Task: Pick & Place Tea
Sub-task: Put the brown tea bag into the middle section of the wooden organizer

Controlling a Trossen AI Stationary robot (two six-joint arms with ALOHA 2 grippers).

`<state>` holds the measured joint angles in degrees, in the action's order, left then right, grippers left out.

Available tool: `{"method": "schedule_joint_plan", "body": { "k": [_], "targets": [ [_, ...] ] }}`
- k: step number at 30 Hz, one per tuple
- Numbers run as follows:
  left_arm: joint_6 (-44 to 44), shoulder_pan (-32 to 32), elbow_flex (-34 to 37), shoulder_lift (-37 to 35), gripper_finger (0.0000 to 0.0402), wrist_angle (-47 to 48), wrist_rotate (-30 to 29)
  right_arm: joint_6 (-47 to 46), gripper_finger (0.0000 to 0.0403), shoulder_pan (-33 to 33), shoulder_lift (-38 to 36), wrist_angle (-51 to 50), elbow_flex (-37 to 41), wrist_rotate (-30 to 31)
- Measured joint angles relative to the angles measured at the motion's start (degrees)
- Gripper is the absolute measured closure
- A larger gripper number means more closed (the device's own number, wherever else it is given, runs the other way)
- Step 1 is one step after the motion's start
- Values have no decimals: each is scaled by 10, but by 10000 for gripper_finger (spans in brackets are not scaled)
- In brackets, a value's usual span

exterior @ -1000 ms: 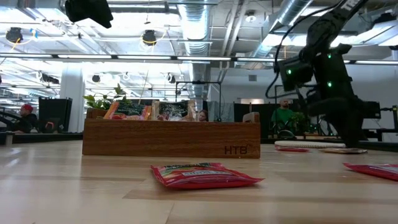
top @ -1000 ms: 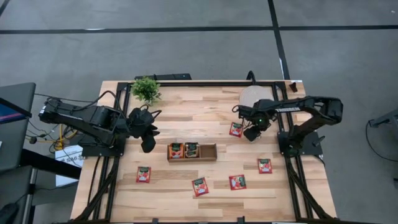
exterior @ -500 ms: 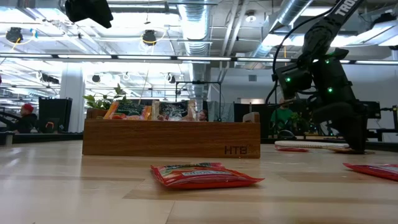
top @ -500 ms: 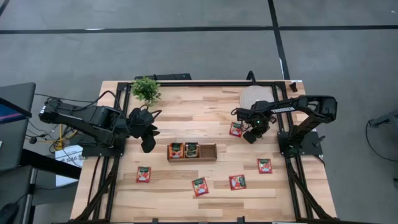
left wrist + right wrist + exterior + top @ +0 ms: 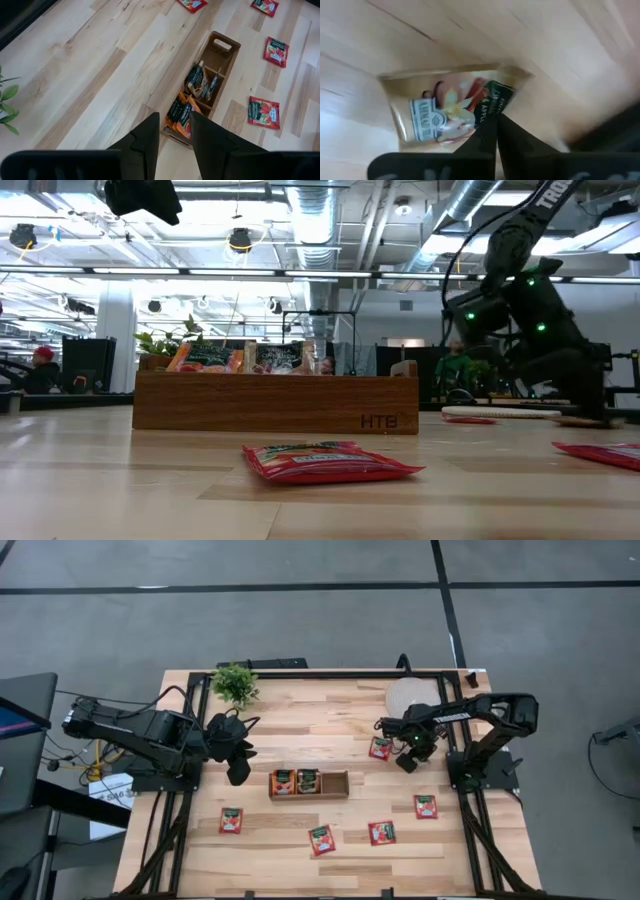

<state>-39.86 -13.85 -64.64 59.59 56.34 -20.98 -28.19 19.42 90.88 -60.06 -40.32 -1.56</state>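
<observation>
Desk [image 5: 300,705]: light wood slab, both arms mounted at its sides, potted plant [image 5: 235,683] at far left corner, pale round disc [image 5: 405,695] at far right.

Tray [image 5: 308,784]: wooden, 3 compartments, mid-desk. Two compartments hold upright sachets; third, nearest the right arm, looks empty.

Left end effector [image 5: 238,765]: hangs above desk near tray's left end, fingers a little apart, nothing between them. Waiting.

Right end effector [image 5: 407,756]: low at desk level by the red sachet [image 5: 379,747] on the far right part of the desk. Fingers are pressed together; wrist view shows the tips [image 5: 492,131] meeting at a gold sachet's edge [image 5: 452,107]. Can't tell whether the edge is actually pinched or the tips closed beside it. Verify before you lift.

Other loose sachets, near side of desk: [image 5: 231,820], [image 5: 321,839], [image 5: 381,832], [image 5: 426,806], all lying flat, well apart.

Handling, my judgement: sachets v. light, thin, flexible foil/paper, slick face. Flat on wood gives little to grab, so take one edge or corner w/ tips, expect it to droop, swing or slip out. Not fragile, but will crumple.
</observation>
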Motion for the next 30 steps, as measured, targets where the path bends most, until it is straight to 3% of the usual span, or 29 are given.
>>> {"method": "schedule_joint_plan", "body": {
  "k": [7, 15, 23, 30],
  "targets": [
    [30, 0, 0, 0, 303, -43, 61, -29, 402, -67, -42, -119, -86, 42],
    [51, 0, 0, 0, 303, -132, 72, -78, 403, -237, -67, -247, -240, 166],
    [73, 21, 0, 17, 303, -251, 87, -76, 403, -380, -51, -248, -385, 285],
    [70, 69, 0, 83, 303, -369, 179, -9, 403, -423, 34, -235, -515, 357]
  ]
}}
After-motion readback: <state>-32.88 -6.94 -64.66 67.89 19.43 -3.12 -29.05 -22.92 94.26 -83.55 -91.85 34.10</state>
